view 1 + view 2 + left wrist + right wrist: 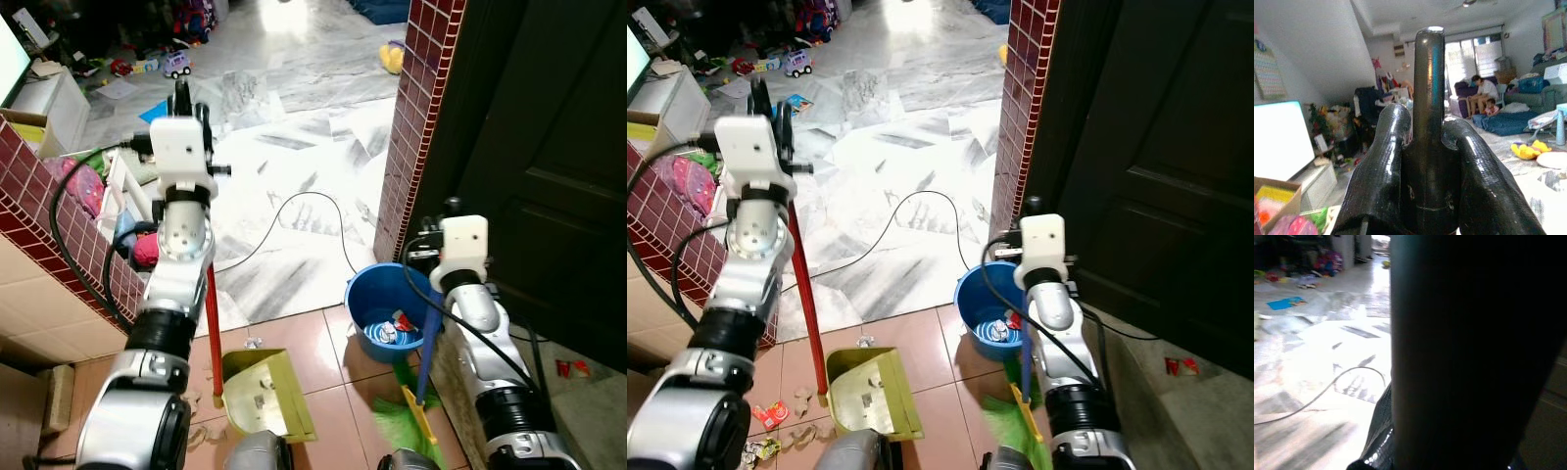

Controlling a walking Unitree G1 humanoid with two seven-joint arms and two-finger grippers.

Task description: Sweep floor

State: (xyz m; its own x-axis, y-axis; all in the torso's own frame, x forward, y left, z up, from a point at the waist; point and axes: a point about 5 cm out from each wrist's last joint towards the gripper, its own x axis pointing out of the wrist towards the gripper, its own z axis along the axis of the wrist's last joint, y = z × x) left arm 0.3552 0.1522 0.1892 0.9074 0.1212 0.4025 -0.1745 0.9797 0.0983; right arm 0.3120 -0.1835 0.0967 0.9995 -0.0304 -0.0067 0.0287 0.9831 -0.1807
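left pincer (pixel 1427 147): pinching dustpan handle (pixel 212 323)
right pincer (pixel 436 257): pinching broom (pixel 423 367) handle
dustpan (pixel 263 392): 9 o'clock of broom
bucket (pixel 364 294): 12 o'clock of broom

Blue bucket (pixel 384 311): on the terracotta tiles at the foot of the pillar, scraps inside.
Red-tiled pillar (pixel 411 117): upright beside a dark door (pixel 549 166).
Black cable (pixel 304 220): loops across the pale marble floor.
Toy car (pixel 176 65): far back among scattered toys.
Yellow soft toy (pixel 392 57): near the pillar's far side.
People (pixel 1484 93): seated by a blue mattress.
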